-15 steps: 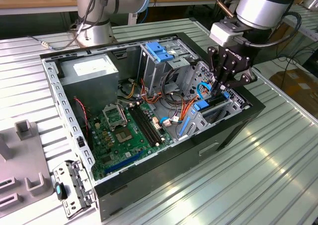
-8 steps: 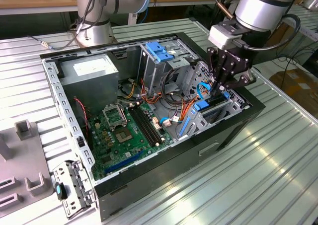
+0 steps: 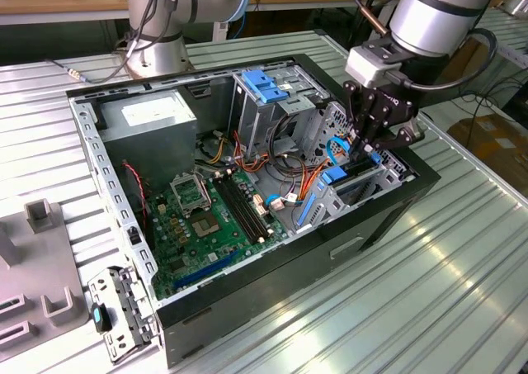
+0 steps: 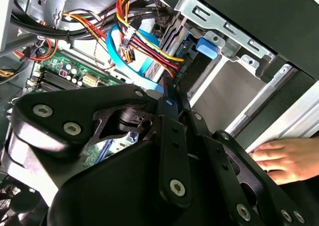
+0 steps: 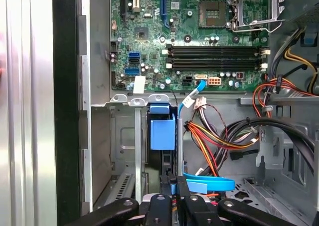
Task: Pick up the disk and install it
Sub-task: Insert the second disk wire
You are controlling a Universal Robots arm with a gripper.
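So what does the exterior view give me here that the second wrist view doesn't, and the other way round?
Exterior view: the whole open computer case on the slatted table, the grey power supply box and a second arm's base. Second wrist view: a person's hand lying just outside the case's black wall. Shared: the end effector down at the drive bay corner, the green motherboard and the red, yellow and orange cables.

A black gripper (image 3: pixel 369 139) hangs over an open black computer case (image 3: pixel 247 308). Just below it sit bright blue plastic tabs (image 5: pixel 162 128). Beside it lie a green motherboard (image 3: pixel 206 225) and red, orange and yellow cables (image 5: pixel 209 141).
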